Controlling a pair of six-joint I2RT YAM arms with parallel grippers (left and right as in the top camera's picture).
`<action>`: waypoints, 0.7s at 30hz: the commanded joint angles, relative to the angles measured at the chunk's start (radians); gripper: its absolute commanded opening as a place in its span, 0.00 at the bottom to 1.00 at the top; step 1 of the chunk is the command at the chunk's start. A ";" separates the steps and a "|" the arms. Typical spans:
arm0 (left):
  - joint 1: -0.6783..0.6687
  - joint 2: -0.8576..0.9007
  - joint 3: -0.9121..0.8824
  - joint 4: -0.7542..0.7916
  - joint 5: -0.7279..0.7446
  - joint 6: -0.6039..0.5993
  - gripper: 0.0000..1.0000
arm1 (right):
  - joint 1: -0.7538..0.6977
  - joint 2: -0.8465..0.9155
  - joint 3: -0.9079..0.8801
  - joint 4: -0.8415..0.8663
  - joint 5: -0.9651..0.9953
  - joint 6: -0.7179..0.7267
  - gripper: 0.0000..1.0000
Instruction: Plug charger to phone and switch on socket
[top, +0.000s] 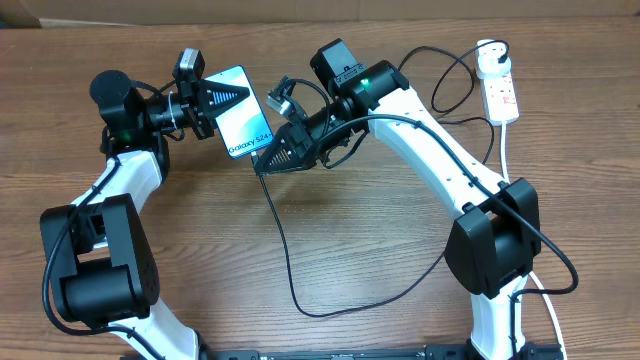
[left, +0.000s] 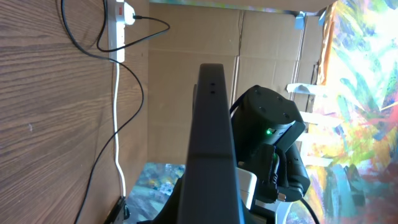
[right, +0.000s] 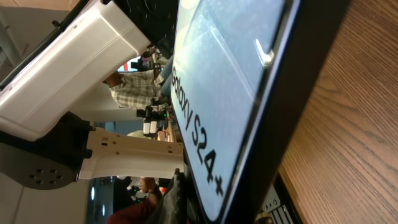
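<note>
Soft, even light is falling around the phone (top: 243, 112), leaving faint shadows — at the left wrist its edge is showing dark, the backdrop (left: 360, 93) right of it glaring; close up, its screen is catching a pale sheen.

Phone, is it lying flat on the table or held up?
Held up. The left gripper clamps the phone by one end, and the left wrist view shows its thin edge clear of the table.

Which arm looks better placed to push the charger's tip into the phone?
Right. The right gripper sits at the phone's lower end with the charger trailing from its tip; the left gripper is occupied holding the phone up.
</note>
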 joint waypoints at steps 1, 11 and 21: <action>-0.008 -0.007 0.023 0.011 0.057 0.024 0.04 | -0.033 0.009 0.000 0.017 0.005 0.005 0.04; -0.008 -0.007 0.023 0.011 0.057 0.024 0.04 | -0.044 0.009 0.000 0.041 0.005 0.032 0.04; -0.009 -0.007 0.023 0.012 0.056 0.024 0.04 | -0.044 0.009 0.000 0.063 0.009 0.061 0.04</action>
